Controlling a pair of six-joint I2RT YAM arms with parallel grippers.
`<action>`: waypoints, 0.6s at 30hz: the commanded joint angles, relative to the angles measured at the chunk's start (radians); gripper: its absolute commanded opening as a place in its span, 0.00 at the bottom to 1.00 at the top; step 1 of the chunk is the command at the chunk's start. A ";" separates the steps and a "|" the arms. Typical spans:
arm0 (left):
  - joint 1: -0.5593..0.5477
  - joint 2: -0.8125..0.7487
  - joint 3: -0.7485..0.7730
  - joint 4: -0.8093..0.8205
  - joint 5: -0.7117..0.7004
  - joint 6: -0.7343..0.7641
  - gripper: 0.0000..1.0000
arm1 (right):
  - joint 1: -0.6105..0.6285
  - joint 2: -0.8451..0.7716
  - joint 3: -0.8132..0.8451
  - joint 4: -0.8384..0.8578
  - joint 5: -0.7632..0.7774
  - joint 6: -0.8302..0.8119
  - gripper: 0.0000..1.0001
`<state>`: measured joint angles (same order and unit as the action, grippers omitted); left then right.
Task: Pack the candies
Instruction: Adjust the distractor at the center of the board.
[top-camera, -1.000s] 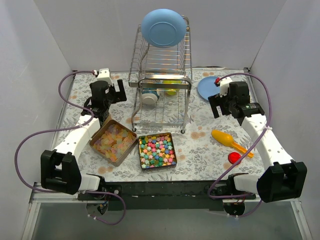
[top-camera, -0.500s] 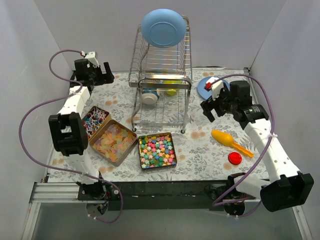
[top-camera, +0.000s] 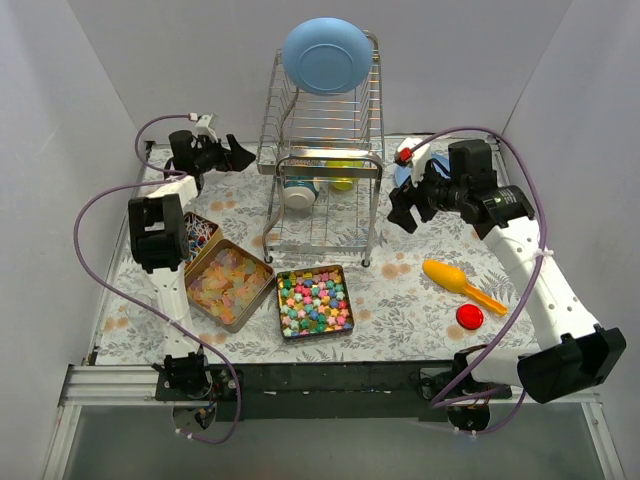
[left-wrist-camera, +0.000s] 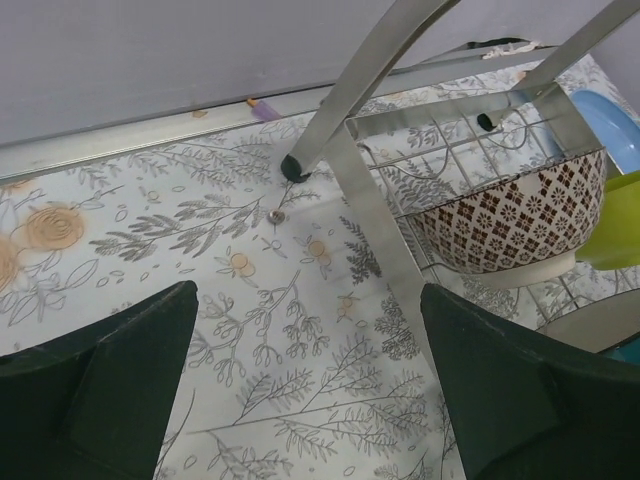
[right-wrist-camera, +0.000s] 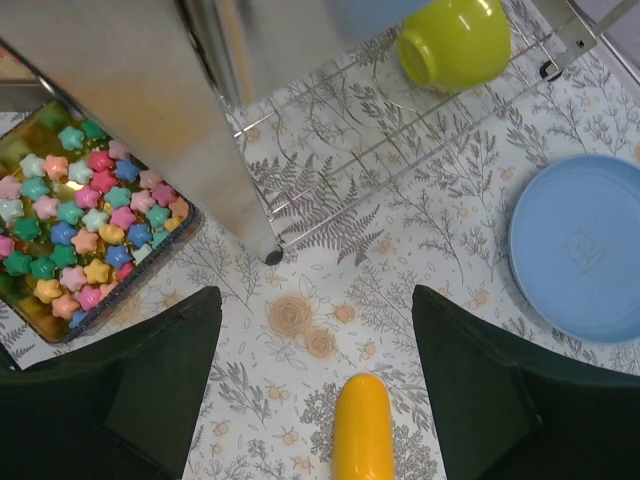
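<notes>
Bright star-shaped candies (top-camera: 313, 301) fill a square tin near the front middle; they also show in the right wrist view (right-wrist-camera: 75, 210). Pale orange-pink candies (top-camera: 226, 279) fill a second tin to its left. Red, white and blue candies (top-camera: 190, 236) lie in a third tin, partly hidden by the left arm. My left gripper (top-camera: 235, 155) is open and empty at the back left, by the rack's foot. My right gripper (top-camera: 403, 207) is open and empty, raised above the cloth right of the rack, with the scoop's bowl (right-wrist-camera: 361, 428) below it.
A wire dish rack (top-camera: 325, 150) stands at the back middle with a blue bowl (top-camera: 322, 55) on top, a patterned bowl (left-wrist-camera: 505, 220) and a green bowl (right-wrist-camera: 454, 40) inside. A blue plate (right-wrist-camera: 580, 247) lies right of it. An orange-yellow scoop (top-camera: 458, 281) and red lid (top-camera: 468, 316) lie at the right.
My left arm swung from over the tins to the back left corner, then its gripper turned right toward the rack. My right gripper moved left toward the rack and rose.
</notes>
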<state>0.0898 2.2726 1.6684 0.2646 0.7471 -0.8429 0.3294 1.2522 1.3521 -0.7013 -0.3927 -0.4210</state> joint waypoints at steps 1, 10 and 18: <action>-0.013 0.008 0.079 0.134 0.058 -0.047 0.93 | 0.032 0.041 0.082 0.012 -0.048 0.021 0.83; -0.068 0.016 0.058 0.119 0.064 -0.024 0.93 | 0.114 0.055 0.064 0.091 -0.020 0.105 0.81; -0.134 -0.108 -0.217 0.104 -0.015 -0.052 0.92 | 0.160 -0.002 -0.066 0.296 0.133 0.255 0.81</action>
<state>-0.0177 2.2860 1.5501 0.3904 0.7650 -0.8883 0.4713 1.2850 1.3350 -0.5407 -0.3431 -0.2565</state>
